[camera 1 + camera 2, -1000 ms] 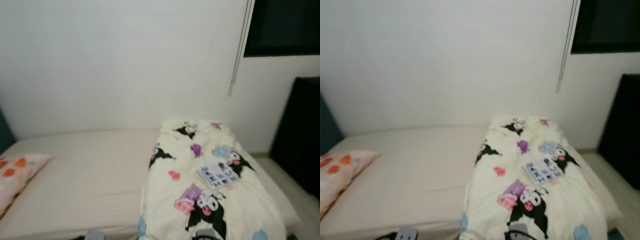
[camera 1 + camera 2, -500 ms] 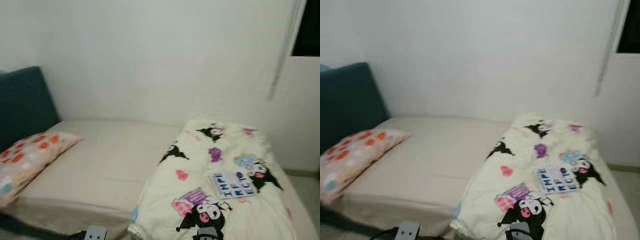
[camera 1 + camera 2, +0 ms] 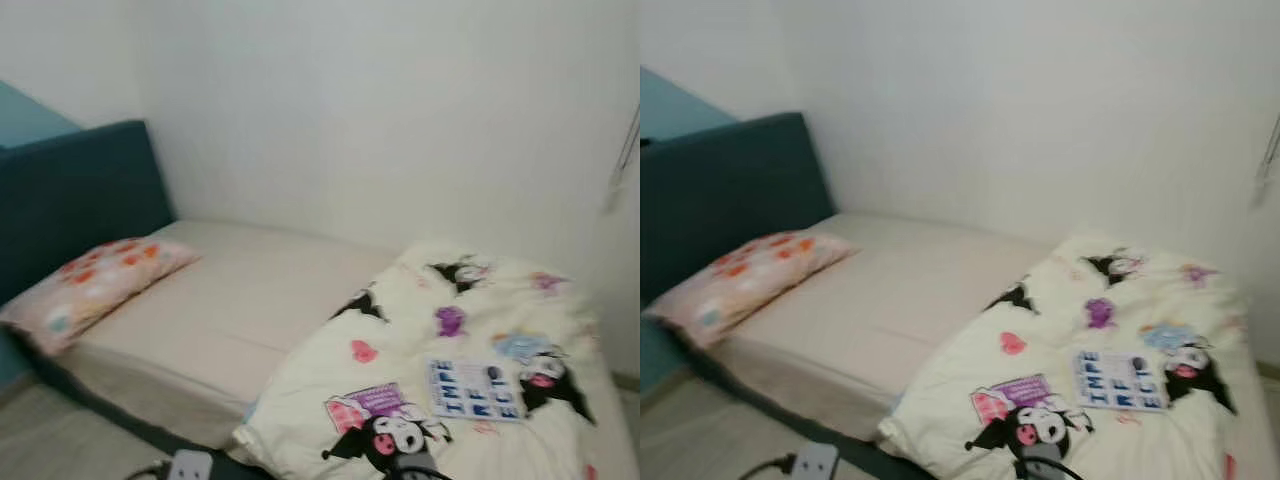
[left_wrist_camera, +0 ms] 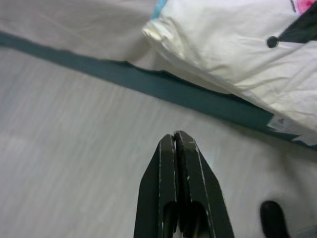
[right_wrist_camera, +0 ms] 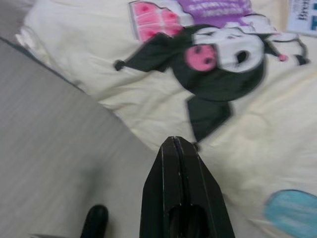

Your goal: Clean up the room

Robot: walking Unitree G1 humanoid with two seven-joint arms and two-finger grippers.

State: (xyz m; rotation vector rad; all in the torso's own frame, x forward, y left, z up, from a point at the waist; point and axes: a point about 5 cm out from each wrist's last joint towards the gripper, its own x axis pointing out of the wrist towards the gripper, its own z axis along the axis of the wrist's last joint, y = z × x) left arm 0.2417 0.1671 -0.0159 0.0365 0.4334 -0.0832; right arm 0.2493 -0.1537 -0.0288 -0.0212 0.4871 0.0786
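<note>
A cream quilt (image 3: 450, 400) printed with black cartoon figures lies bunched over the right half of a bed (image 3: 240, 300). A pink pillow with orange spots (image 3: 100, 285) rests at the left end, against a dark teal headboard (image 3: 70, 200). My left gripper (image 4: 176, 141) is shut and empty, hanging over the grey floor by the bed's teal base (image 4: 163, 87) and the quilt's corner (image 4: 163, 32). My right gripper (image 5: 174, 144) is shut and empty too, just above the quilt's edge (image 5: 208, 89).
The pale block with a dark cable by the bed's near edge is part of my left arm. A white wall (image 3: 400, 120) runs behind the bed. A blind cord (image 3: 625, 160) hangs at the far right. Grey floor (image 3: 700, 440) shows at lower left.
The camera has swung left: the headboard and pillow came further into view, and the dark window and black object at right slid out. Nothing on the bed moved.
</note>
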